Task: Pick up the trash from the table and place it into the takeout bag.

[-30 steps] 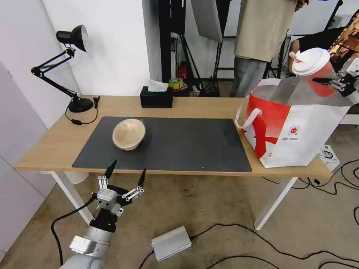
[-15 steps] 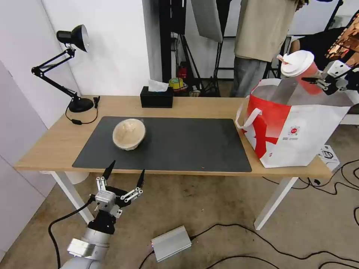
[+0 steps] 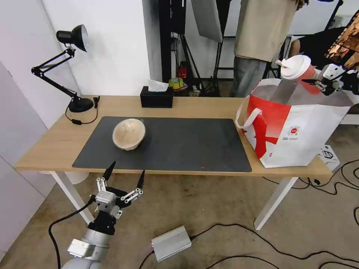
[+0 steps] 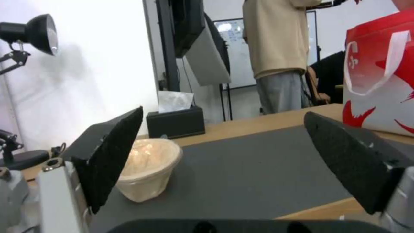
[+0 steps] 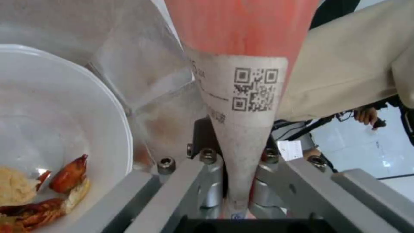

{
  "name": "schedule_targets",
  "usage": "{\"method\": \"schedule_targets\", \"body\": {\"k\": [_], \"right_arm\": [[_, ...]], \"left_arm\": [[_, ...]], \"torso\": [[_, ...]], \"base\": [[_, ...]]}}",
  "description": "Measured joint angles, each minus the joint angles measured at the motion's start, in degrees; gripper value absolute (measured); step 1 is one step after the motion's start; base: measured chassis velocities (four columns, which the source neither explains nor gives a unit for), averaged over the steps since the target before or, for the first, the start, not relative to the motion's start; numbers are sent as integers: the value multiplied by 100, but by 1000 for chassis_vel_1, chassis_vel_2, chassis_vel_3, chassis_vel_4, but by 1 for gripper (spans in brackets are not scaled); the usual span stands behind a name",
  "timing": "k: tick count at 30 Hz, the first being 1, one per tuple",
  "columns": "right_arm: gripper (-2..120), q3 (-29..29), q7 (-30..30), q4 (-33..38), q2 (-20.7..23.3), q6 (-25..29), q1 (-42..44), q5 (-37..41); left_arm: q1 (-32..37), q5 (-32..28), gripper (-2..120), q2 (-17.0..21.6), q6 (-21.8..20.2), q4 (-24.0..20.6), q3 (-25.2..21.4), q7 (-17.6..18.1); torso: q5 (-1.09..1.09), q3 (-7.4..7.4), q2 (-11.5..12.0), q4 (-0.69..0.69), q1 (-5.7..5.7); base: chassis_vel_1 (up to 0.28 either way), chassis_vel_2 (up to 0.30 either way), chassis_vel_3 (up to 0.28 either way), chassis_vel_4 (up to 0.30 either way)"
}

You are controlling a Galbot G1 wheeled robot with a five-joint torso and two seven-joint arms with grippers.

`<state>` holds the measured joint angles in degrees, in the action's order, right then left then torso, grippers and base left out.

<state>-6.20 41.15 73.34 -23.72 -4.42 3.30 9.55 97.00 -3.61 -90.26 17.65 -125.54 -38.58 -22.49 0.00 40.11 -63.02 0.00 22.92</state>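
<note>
1. Right end effector (image 3: 312,81): pinches the red drink cup (image 3: 301,73) by its lower body, holding it tilted above the open mouth of the takeout bag (image 3: 299,127); the cup's white lid leans toward the desk's middle.
2. Large white bowl (image 5: 56,129): already inside the bag against the foil lining, holding shrimp shells and scraps.
3. Beige lidded bowl (image 3: 128,133): sits on the dark grey mat (image 3: 187,145), well apart from the bag, not yet collected.
4. Left end effector (image 3: 124,175): fingers spread wide, empty, waiting just in front of the desk's front edge in line with the beige bowl.
5. Risk, judged: released at this tilt, the cup may land on its side; if liquid remains, the lid or straw hole could leak onto the scraps and lining. It may also strike the bowl's rim and tip it, or clip the bag's soft upper edge and fold it inward.
6. Desk (image 3: 52,142): light wood on white legs, carrying a black lamp (image 3: 71,67) and a black tissue box (image 3: 156,96).
7. Room: white wall, bare floor with cables and a grey box (image 3: 171,243); a person stands behind the desk.
</note>
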Motion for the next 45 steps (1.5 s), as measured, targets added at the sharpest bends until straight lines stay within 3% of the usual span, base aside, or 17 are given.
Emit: {"method": "schedule_targets", "body": {"k": [42, 45], "right_arm": [[3, -209, 73, -569, -356, 216, 3, -912], [12, -228, 121, -551, -348, 215, 3, -967]], "left_arm": [[2, 8, 100, -36, 113, 49, -18, -44], [-7, -7, 100, -33, 111, 58, -19, -43]], "torso": [[1, 0, 0, 0, 0], [1, 0, 0, 0, 0]], "base": [[0, 0, 0, 0], [0, 0, 0, 0]]}}
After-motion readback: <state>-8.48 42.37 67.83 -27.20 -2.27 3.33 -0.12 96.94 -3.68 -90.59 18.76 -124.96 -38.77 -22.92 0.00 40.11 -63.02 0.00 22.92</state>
